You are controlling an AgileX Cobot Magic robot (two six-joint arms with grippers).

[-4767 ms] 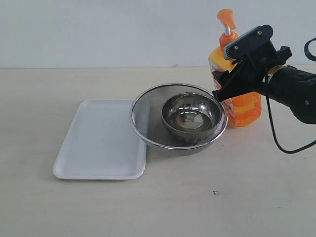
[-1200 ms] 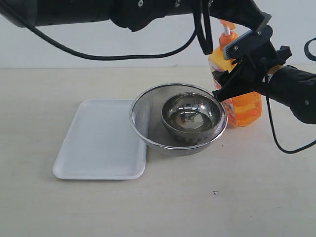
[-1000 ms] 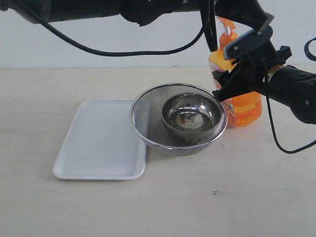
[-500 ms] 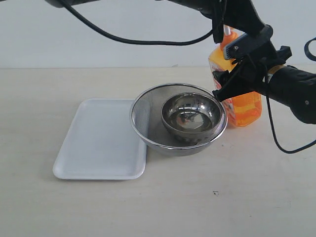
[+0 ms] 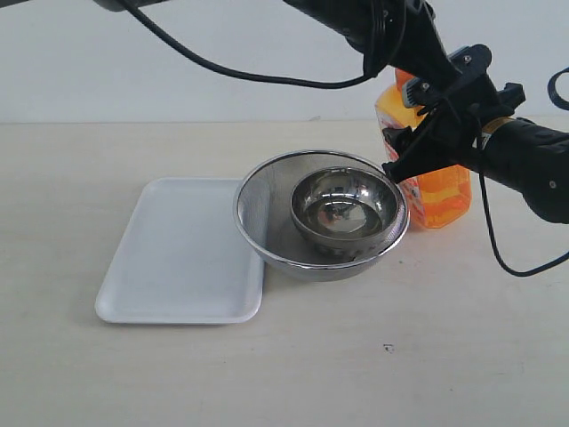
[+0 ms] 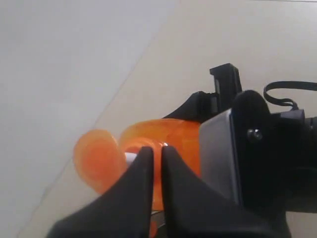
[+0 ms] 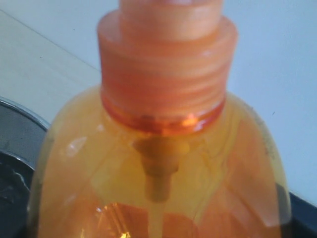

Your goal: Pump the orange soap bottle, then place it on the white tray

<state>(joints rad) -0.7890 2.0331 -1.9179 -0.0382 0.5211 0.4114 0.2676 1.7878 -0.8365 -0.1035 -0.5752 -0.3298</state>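
Left gripper (image 6: 156, 151) lower; beige tabletop (image 5: 356, 374), white wall (image 5: 89, 71)

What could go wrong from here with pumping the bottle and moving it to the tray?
The left pincer presses the pump head with narrow closed tips; it may slip off.
The strainer holding a metal bowl stands between the orange soap bottle, gripped by the right pincer, and the white tray; a low carry could hit it.

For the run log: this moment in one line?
step: pump | left hand: shut, atop pump head | right hand: gripping orange soap bottle | white tray: bottle not on it
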